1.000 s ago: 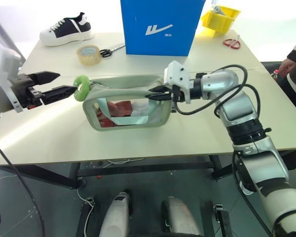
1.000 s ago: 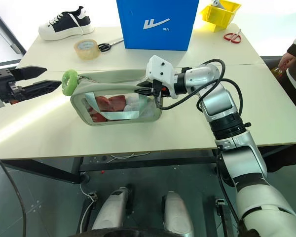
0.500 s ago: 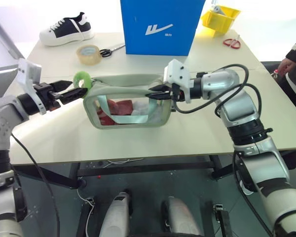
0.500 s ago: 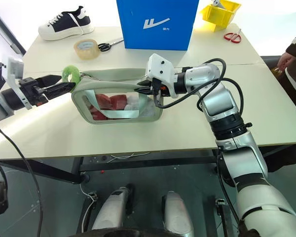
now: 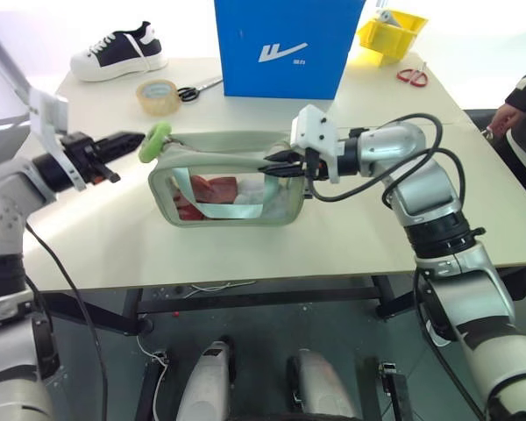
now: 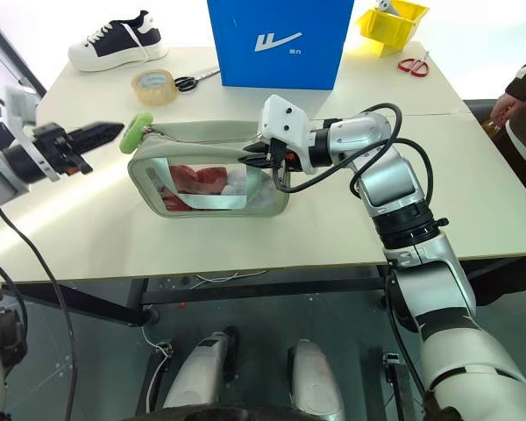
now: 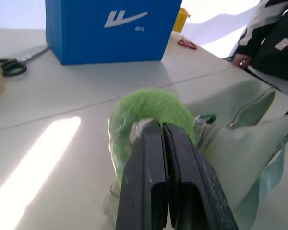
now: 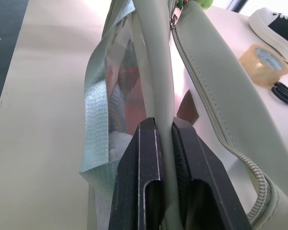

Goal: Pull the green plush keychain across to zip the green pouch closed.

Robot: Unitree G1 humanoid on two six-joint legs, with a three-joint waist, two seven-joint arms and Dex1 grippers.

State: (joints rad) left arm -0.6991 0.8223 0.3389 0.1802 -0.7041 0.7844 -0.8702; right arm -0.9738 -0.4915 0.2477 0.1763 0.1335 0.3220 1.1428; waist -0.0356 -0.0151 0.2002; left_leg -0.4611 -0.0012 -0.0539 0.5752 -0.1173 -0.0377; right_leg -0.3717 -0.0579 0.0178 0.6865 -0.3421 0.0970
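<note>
The green pouch [image 5: 221,146] lies on its side mid-table, its clear wall showing red items. The green plush keychain [image 5: 155,140] sticks up at the pouch's left end, on the zipper. My left gripper [image 5: 140,139] reaches in from the left and is shut, its tips at the fuzzy ring. In the left wrist view the green plush keychain [image 7: 149,104] arcs over the closed fingertips [image 7: 153,139]. My right gripper [image 5: 273,167] is shut on the pouch's right end. In the right wrist view the pouch's rim [image 8: 156,67] runs between the fingers, with the zipper [image 8: 206,110] alongside.
A blue box [image 5: 285,44] stands behind the pouch. A tape roll [image 5: 158,95], black scissors [image 5: 197,89] and a shoe [image 5: 118,53] lie at the back left. A yellow bin [image 5: 390,31] and red scissors [image 5: 412,76] are back right. A person [image 5: 519,110] stands at the right edge.
My left gripper moved in toward the pouch and went from open to shut at the keychain, which has turned edge-on. The right gripper and pouch stayed put.
</note>
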